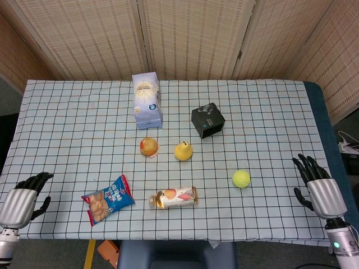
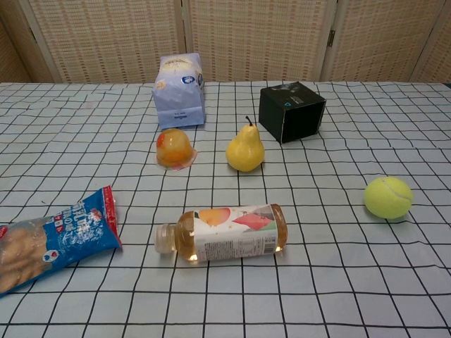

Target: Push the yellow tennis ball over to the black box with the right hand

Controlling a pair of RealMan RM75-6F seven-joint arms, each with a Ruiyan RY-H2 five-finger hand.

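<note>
Leftmost, left hand point(image 1: 19, 197) at the table's near corner, wrist cut off by the frame, fingers loosely curled, empty. Then snack bag point(image 2: 49, 239), partly cropped in the chest view. Bottle point(image 2: 224, 233) lying flat, amber liquid inside. Yellow tennis ball point(image 1: 241, 179) well apart from black box point(image 1: 208, 120). Right hand point(image 1: 318, 188) spread, empty.

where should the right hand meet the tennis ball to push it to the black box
Contact the tennis ball low on its near-right side, coming from the right hand. The black box lies up-left of it, and a round ball rolls away from contact.
</note>
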